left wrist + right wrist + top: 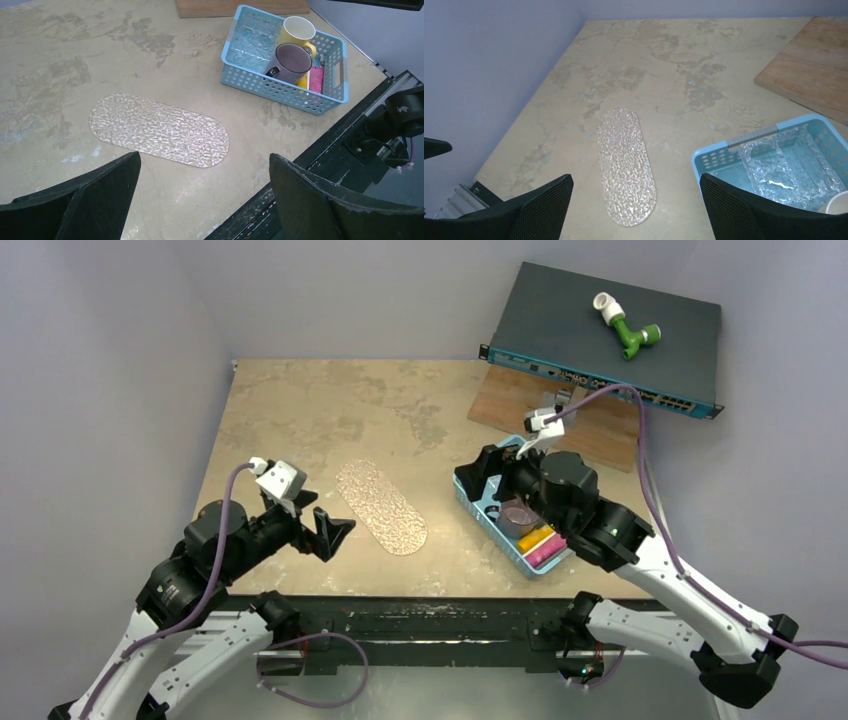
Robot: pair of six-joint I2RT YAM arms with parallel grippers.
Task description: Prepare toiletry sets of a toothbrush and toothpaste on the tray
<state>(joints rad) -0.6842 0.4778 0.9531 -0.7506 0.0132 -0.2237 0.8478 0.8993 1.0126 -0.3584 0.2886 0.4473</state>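
Top view, bumpy see-through oval tray (381, 507) in the middle, left gripper (330, 532) lower left, wide open, empty, yellow toothpaste (535, 538) and pink toothpaste (546, 553) in the blue holey plastic basket (492, 525) on the right, left wrist view, yellow mug (298, 31) and grey mug (290, 62) in the basket, upper right, right wrist view, right gripper (635, 200) wide open, empty, tray in the bottom middle.

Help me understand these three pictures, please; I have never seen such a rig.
Two robot arms stand at a table. One picture looks down from above; the other two come from wrist cameras, so the black shapes below are each arm's own fingers. The left gripper and the right gripper are open and hold nothing. On the table lies a clear textured tray, bare. Beside it a light-blue basket holds a yellow mug, a dark mug, a clear glass dish, a yellow toothpaste tube and a pink toothpaste tube. I cannot make out any toothbrush.
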